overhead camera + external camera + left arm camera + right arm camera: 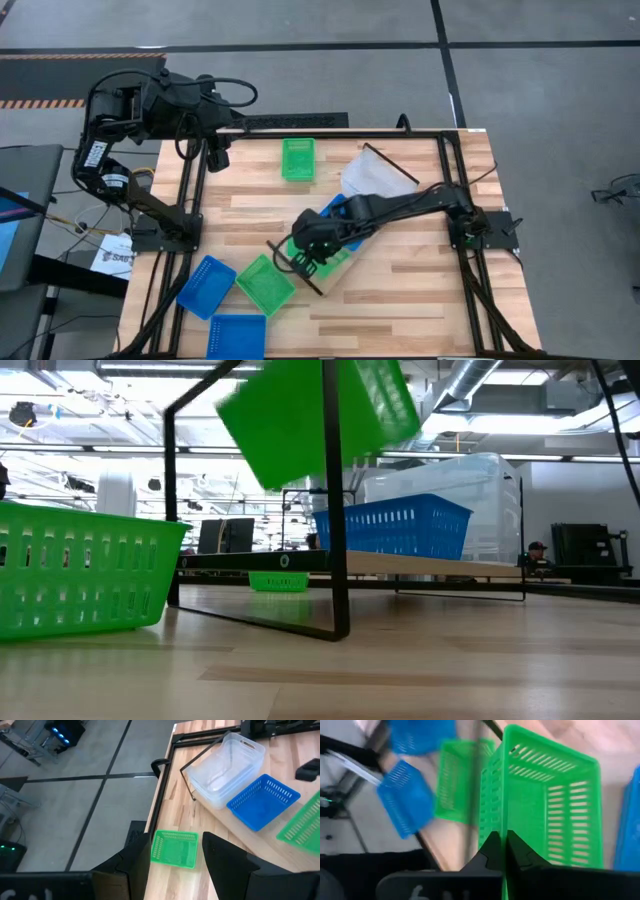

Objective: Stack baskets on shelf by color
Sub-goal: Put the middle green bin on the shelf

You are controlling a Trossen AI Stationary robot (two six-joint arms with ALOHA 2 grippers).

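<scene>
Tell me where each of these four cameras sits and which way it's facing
High: overhead, straight down; both arms, right end effector carrying a green basket.
Low: table height, level across; held green basket, shelf.
Left wrist: over the table edge; own fingers, lone green basket.
Right wrist: its end effector pinches the basket.
Shared: the held basket.

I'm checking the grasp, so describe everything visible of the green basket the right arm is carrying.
The green basket is a small rectangular tray of what looks like plastic, with slotted walls and a solid bottom. The right pincer is shut on one wall's rim. It hangs tilted in the air above the shelf, near its black end frame, touching nothing but the fingers. It looks empty.
</scene>
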